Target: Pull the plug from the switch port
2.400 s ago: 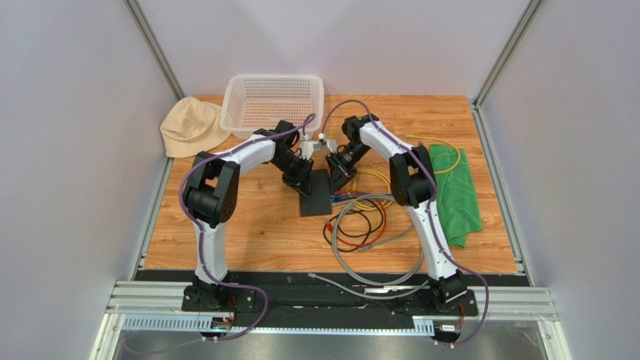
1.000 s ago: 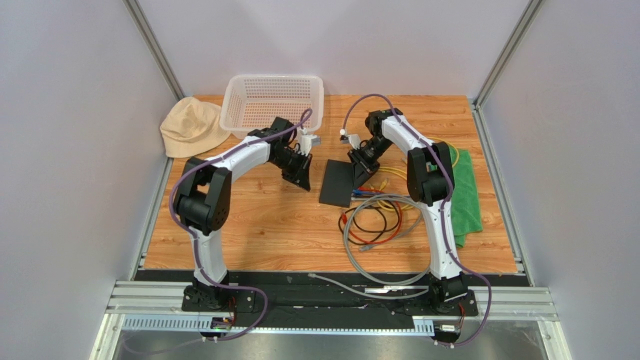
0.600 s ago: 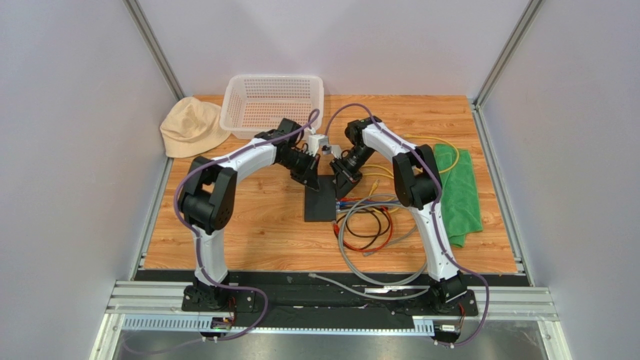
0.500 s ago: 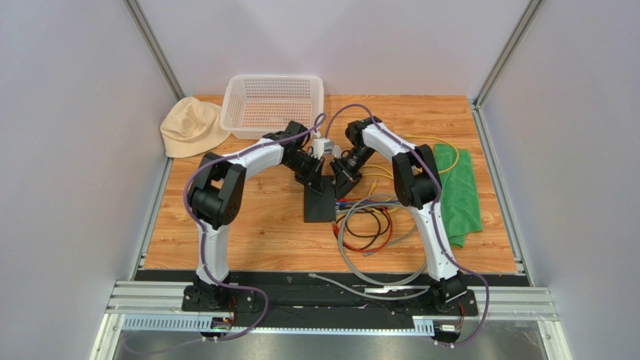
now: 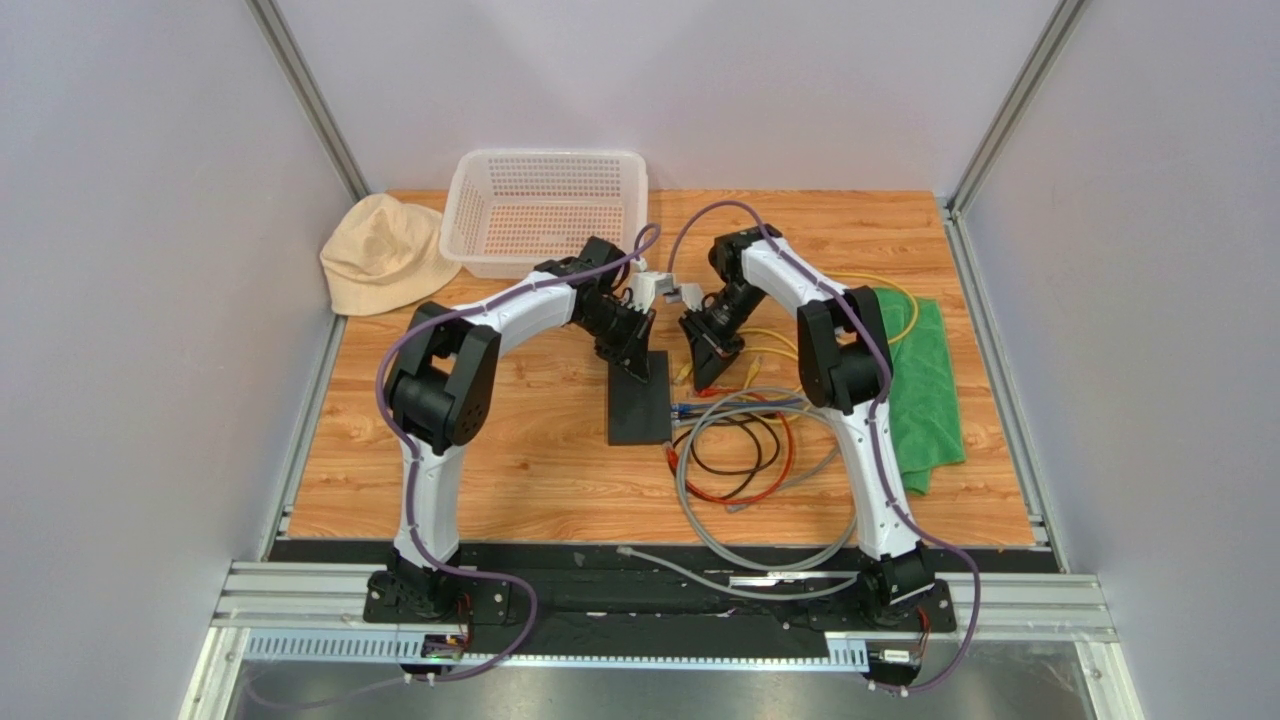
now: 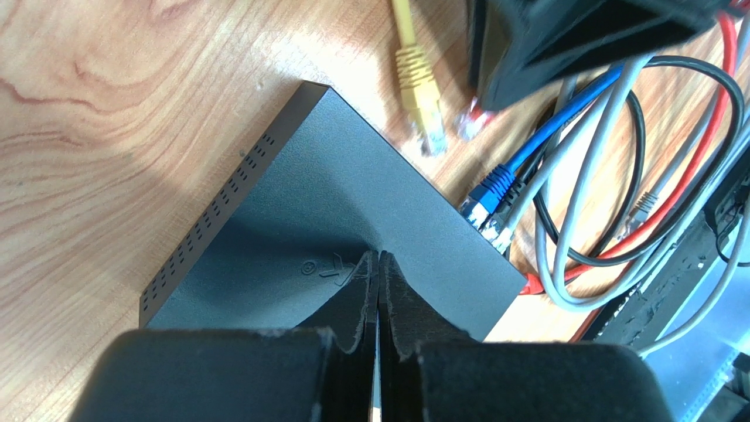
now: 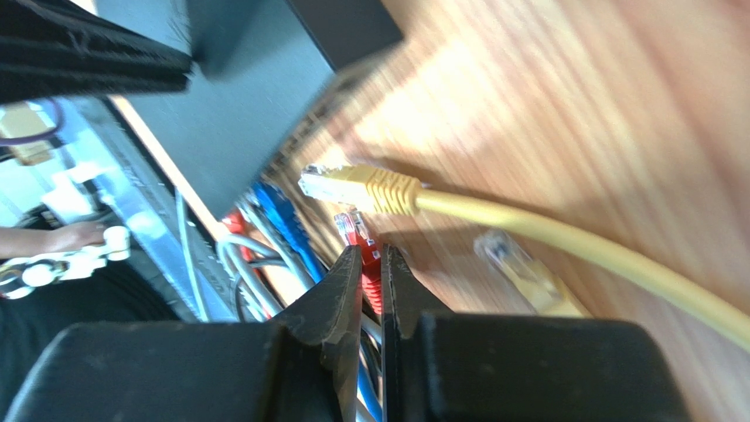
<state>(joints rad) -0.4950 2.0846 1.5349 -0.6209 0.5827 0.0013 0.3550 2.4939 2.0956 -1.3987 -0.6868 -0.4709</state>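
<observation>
A: What carries everything?

B: A wooden surface (image 5: 496, 450). The switch (image 5: 639, 402) lies flat near its middle, so I place the rest from that.

A: Big things first, then.

B: A white basket (image 5: 489, 248) stands beyond the switch and to its left. A green cloth (image 5: 920, 398) lies well to the switch's right. A tan hat (image 5: 383, 255) lies well to its left, past the basket. A loose coil of cables (image 5: 679, 458), grey, black and red, lies just right of the switch and reaches its socket edge.

A: And the arms?

B: Both reach in over the switch. The left end effector (image 6: 378, 259) is closed, fingers pressed together with nothing between them, tips down on the switch's top face. The right end effector (image 7: 370, 255) hangs just off the switch's right edge, its fingers nearly together with only a thin slit.

A: Is it gripping anything?

B: I cannot tell. A red plug (image 7: 352, 224) shows right at its tips, but whether it is pinched is unclear.

A: Other plugs?

B: A blue plug (image 6: 487, 189) sits in a port on the switch's right edge. A yellow plug (image 6: 421, 101) lies free on the wood just beside that edge, apart from the switch.
</observation>
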